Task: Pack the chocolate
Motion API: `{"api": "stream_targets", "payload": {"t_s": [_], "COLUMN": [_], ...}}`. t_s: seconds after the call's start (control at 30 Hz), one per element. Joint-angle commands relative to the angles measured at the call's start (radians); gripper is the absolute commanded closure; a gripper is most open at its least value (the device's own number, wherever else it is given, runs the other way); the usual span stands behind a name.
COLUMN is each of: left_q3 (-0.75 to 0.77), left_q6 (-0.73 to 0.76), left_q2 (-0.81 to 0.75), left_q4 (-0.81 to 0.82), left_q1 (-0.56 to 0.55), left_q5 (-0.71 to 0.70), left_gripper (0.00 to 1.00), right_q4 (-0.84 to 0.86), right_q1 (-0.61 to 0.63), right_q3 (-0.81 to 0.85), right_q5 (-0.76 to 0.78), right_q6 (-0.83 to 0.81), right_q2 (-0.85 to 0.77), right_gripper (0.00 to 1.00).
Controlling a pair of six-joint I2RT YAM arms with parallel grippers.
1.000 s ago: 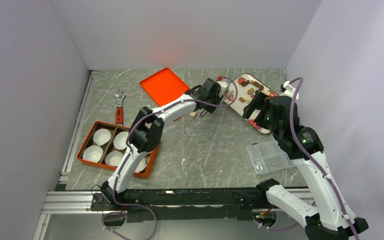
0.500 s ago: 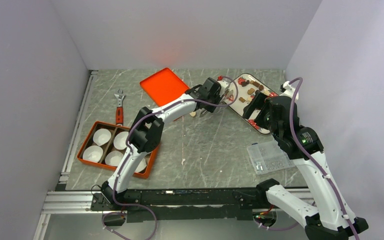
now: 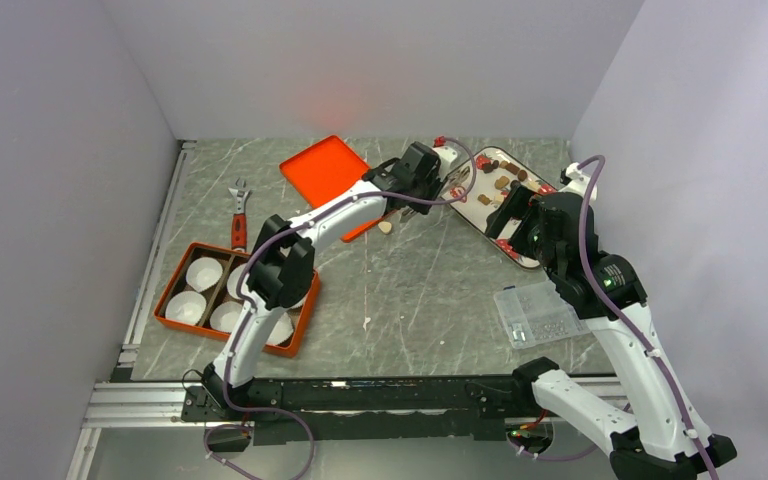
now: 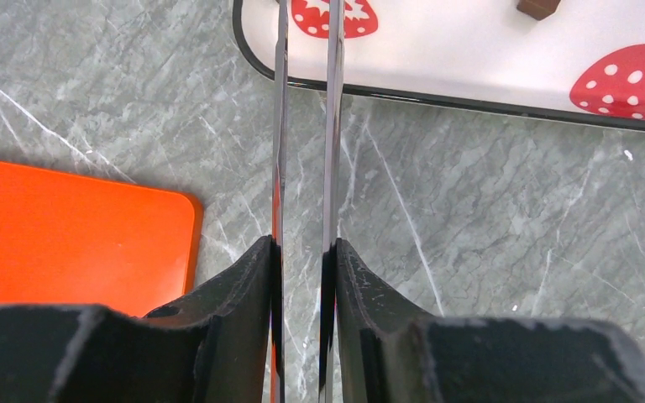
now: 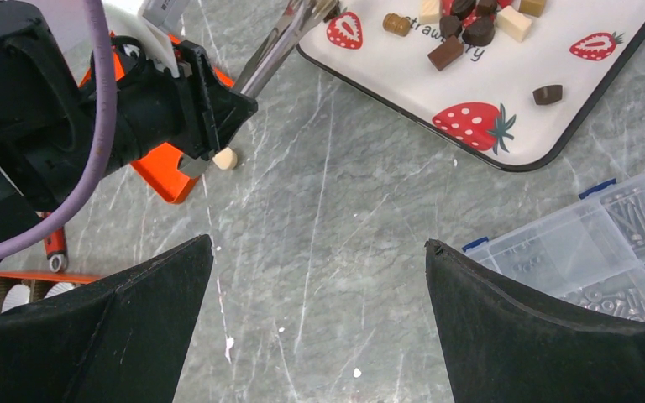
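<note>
Several chocolate pieces (image 3: 501,181) lie at the far end of the white strawberry tray (image 3: 481,214); they also show in the right wrist view (image 5: 463,30). One tan piece (image 3: 386,227) lies on the table beside the orange lid (image 3: 327,170), and also shows in the right wrist view (image 5: 225,159). My left gripper (image 3: 430,177) is shut on metal tweezers (image 4: 332,126), whose blades reach over the tray's near-left rim (image 4: 470,94). Nothing shows between the blades. My right gripper (image 5: 319,243) is open and empty above bare table, near the tray's right end.
An orange box (image 3: 182,283) with white paper cups stands at the left. A red-handled wrench (image 3: 239,215) lies behind it. A clear plastic parts box (image 3: 540,312) sits at the right, below the tray.
My left gripper with the tweezers has risen. The tan piece on the table is now uncovered. The right arm has not moved.
</note>
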Motion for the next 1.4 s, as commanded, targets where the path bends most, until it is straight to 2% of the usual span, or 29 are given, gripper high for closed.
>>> {"api": "stream_targets", "payload": {"t_s": [0.0, 0.43, 0.87, 1.37], "left_q3": [0.044, -0.219, -0.534, -0.816], "left_q6": [-0.014, -0.11, -0.185, -0.312], "left_q2": [-0.082, -0.336, -0.659, -1.058], "left_q4": [0.013, 0.039, -0.017, -0.234], "left_q1": [-0.004, 0.011, 0.015, 0.015], "left_q5": [0.02, 0.033, -0.057, -0.229], "left_gripper": [0.68, 0.68, 0.68, 0.68], "right_q4": [0.028, 0.061, 0.137, 0.223], "right_q1": [0.0, 0.001, 0.001, 0.001], "right_q3": [-0.002, -0.026, -0.07, -0.104], "right_q5": [0.014, -0.007, -0.077, -0.166], "right_q6": [-0.011, -0.016, -0.019, -0.017], "right_q2": [-0.014, -0.013, 0.011, 0.073], "right_gripper": [0.0, 0.0, 0.0, 0.0]}}
